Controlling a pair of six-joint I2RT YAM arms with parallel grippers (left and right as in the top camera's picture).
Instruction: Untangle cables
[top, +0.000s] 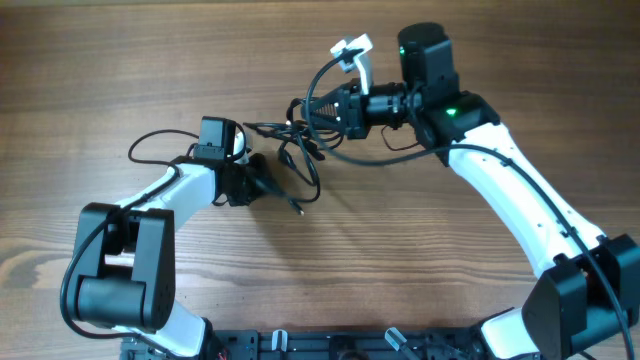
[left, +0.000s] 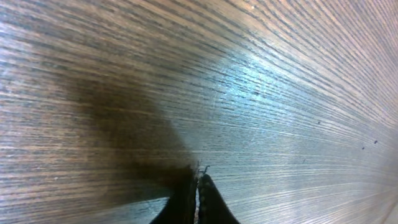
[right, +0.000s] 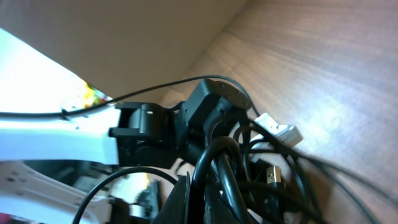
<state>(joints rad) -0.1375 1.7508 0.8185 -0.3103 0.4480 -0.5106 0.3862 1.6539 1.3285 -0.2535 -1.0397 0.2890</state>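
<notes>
Several cables (top: 298, 150) bunched in right hand (top: 308, 112), left hand (top: 268, 187) just beside

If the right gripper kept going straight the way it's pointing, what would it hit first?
The cables, bunched right at the right gripper. Past them its line runs toward the left arm, though depth there is unclear.

My left arm (top: 165, 195) bends inward, the left pincer (left: 198, 190) held low with its fingertips pressed together. My right arm (top: 510, 190) stretches toward it. I can't tell how the right pincer (top: 308, 110) jaws stand.
</notes>
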